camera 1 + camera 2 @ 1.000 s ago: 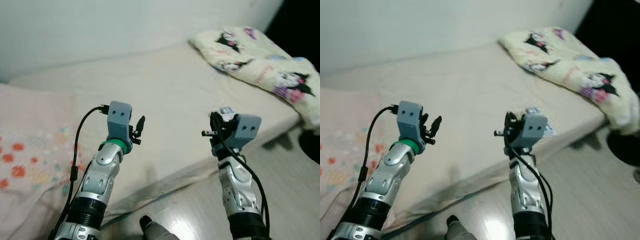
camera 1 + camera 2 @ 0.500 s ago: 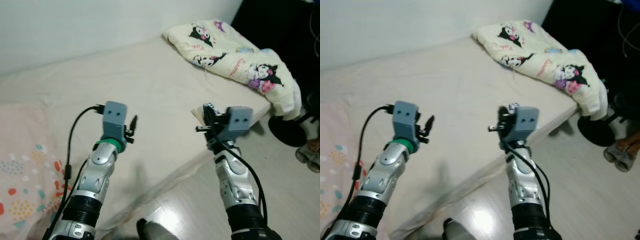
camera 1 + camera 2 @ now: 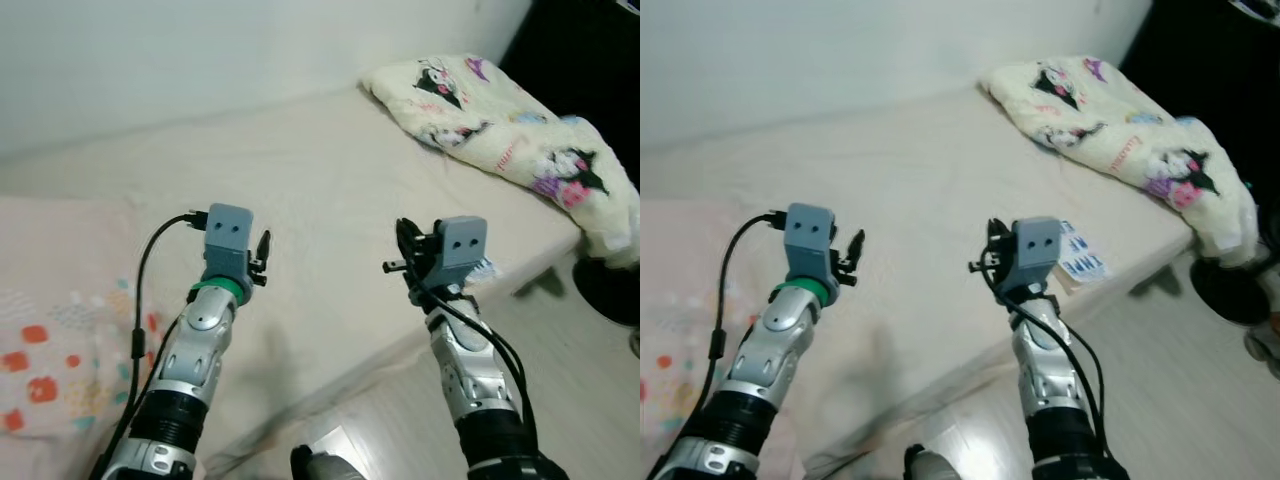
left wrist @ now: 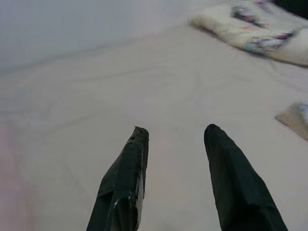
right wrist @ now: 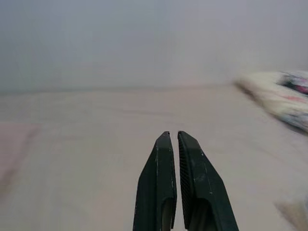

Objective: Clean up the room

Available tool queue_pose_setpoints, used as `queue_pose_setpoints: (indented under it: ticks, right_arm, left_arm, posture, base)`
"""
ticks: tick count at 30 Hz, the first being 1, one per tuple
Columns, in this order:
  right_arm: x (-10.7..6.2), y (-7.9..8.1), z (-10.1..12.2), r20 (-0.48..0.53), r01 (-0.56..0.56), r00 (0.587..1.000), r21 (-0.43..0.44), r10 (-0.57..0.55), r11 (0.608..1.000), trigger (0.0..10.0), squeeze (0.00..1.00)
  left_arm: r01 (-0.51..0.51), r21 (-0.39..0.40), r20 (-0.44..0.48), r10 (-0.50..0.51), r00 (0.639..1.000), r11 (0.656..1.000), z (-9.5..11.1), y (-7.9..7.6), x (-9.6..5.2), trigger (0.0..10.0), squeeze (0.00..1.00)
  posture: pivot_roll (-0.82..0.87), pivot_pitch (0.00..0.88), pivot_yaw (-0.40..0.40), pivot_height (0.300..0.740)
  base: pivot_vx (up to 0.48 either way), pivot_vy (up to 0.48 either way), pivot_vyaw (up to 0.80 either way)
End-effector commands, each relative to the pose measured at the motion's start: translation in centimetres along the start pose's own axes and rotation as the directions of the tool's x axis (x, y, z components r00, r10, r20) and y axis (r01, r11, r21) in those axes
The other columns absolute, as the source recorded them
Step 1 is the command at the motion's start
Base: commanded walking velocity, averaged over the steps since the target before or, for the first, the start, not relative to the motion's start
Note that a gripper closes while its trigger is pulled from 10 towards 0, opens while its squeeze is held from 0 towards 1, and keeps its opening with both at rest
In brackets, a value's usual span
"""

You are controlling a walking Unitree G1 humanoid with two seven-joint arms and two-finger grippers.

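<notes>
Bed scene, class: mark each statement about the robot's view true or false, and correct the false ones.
1. The left gripper has its jaws apart. True.
2. The right gripper grips a packet. False: its jaws are closed on nothing.
3. A cartoon-print blanket lies bunched at the robot's right, on the bed. True.
4. The small printed packet lies on the floor. False: it rests on the bed's edge beside the right gripper.
5. Both grippers press into the mattress. False: both hover above it.

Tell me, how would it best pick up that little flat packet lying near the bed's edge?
Probably by the packet's outer edge, coming from the floor side: it lies flat on the bed, near the mattress rim, so one finger could slip under. The right gripper is nearest, its fingers closed; it would need opening first.
</notes>
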State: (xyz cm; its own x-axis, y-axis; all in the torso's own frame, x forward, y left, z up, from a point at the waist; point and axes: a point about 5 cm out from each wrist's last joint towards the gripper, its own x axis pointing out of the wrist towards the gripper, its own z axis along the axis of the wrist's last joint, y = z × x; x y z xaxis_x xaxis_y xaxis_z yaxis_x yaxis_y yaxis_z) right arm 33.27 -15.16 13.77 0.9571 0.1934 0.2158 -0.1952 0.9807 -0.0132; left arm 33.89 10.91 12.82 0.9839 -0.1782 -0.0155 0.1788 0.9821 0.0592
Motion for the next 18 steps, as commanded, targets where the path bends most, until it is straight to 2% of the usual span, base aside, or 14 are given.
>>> queue_pose_setpoints:
  ticks: [1,9,15,18]
  right_arm:
    - [-0.3,-0.2,-0.4,-0.018,0.004,1.000,-0.011,-0.004,1.000,10.0,0.00]
    - [-0.1,0.2,-0.8,-0.030,-0.016,0.999,0.001,0.016,1.000,10.0,0.00]
    - [-0.2,0.2,-1.1,-0.041,-0.022,0.999,0.013,0.023,1.000,10.0,0.00]
    - [-0.1,0.3,-1.2,-0.043,-0.029,0.999,0.045,0.031,0.999,10.0,0.00]
  left_arm:
    - [-0.003,0.014,-0.018,0.004,1.000,1.000,-0.7,-0.1,-0.3,10.0,0.00]
    - [-0.020,0.072,0.016,0.019,1.000,0.997,-0.8,0.5,-0.9,10.0,0.00]
    - [-0.007,0.109,0.040,0.003,0.999,0.994,-0.7,0.5,-1.1,10.0,0.00]
    - [0.012,0.159,0.046,-0.019,0.999,0.987,-0.9,0.4,-1.3,10.0,0.00]
  posture:
    - [-0.16,0.044,-0.017,0.740]
    - [-0.13,0.046,-0.030,0.740]
    - [-0.13,0.046,-0.034,0.740]
    - [-0.13,0.046,-0.035,0.740]
  base:
    - [0.000,0.000,0.80]
    - [0.000,0.000,0.77]
    - [0.000,0.000,0.45]
    - [0.000,0.000,0.00]
